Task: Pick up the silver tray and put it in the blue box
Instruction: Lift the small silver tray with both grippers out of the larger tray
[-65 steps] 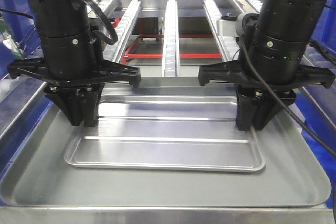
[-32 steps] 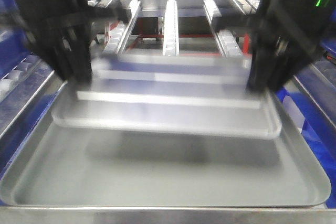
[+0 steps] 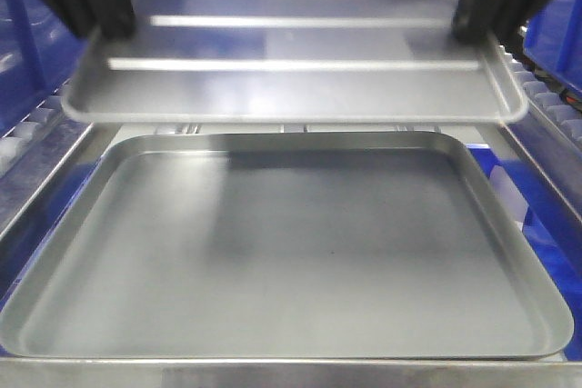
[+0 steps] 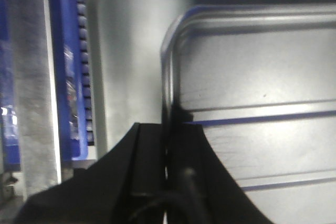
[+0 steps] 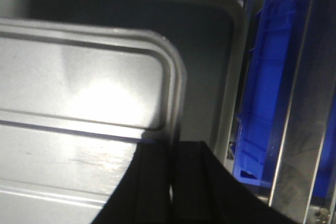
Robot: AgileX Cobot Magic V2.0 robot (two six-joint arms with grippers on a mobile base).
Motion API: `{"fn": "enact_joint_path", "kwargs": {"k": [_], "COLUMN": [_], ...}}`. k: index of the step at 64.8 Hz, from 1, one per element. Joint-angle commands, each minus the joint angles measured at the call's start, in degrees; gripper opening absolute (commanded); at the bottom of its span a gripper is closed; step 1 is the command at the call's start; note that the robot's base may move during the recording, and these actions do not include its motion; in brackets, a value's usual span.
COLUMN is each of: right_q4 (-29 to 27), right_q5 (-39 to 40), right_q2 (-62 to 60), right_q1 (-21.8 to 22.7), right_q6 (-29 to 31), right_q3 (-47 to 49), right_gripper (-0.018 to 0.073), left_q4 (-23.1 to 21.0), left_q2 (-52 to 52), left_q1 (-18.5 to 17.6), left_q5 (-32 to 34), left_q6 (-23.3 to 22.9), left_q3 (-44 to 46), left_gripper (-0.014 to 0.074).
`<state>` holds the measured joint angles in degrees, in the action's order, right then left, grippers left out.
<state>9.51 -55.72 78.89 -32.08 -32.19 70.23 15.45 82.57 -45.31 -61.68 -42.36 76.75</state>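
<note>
The silver tray, shiny with two ridge lines on its floor, hangs level in the air across the top of the front view. My left gripper is shut on its left rim, and the left wrist view shows the black fingers pinching that rim. At the other end my right gripper is shut on the right rim, fingers closed on the edge. Blue box plastic shows just past the right edge of the dull tray below, and again in the right wrist view.
A larger dull-grey tray with a plain floor lies directly under the lifted one. Blue crate walls stand at the far left and far right. Metal rails run along both sides.
Both grippers have risen together with the silver tray, lifting it off the dull-grey tray's floor to well above it. The grey tray stayed put.
</note>
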Motion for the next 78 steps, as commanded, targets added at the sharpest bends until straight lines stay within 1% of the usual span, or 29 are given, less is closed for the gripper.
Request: {"fn": "enact_joint_path", "kwargs": {"k": [1, 6, 20, 30, 43, 78], "right_q4": [6.21, 7.45, 7.4, 7.72, 8.04, 8.04], "right_q5": [0.88, -0.13, -0.19, 0.06, -1.19, -1.19], "right_q2": [-1.98, -1.59, -1.26, -1.26, -1.26, -1.26], "right_q1": [-1.5, -2.23, -2.3, -2.3, -2.3, -2.3], "right_q6": [-2.66, -3.46, -3.46, -3.41, -3.41, -3.41], "right_q3": [2.33, 2.33, 2.33, 2.33, 2.33, 2.33], "right_gripper": [0.0058, 0.0058, 0.0058, 0.0058, 0.0057, 0.0057], "left_q4": [3.4, 3.4, 3.4, 4.67, 4.67, 4.67], "left_q2": [-1.63, -0.99, 0.61, 0.61, 0.61, 0.61], "left_q1": [-0.88, -0.88, -0.88, -0.88, -0.88, -0.88], "left_q5": [-0.45, -0.95, -0.99, -0.91, -1.47, -1.37], "left_q6": [-1.12, -1.51, -1.51, -1.51, -1.51, -1.51], "left_q3": [2.49, 2.49, 2.49, 2.49, 2.49, 2.49], "left_gripper": [-0.0098, -0.0098, -0.0098, -0.0098, -0.0101, -0.0105]}}
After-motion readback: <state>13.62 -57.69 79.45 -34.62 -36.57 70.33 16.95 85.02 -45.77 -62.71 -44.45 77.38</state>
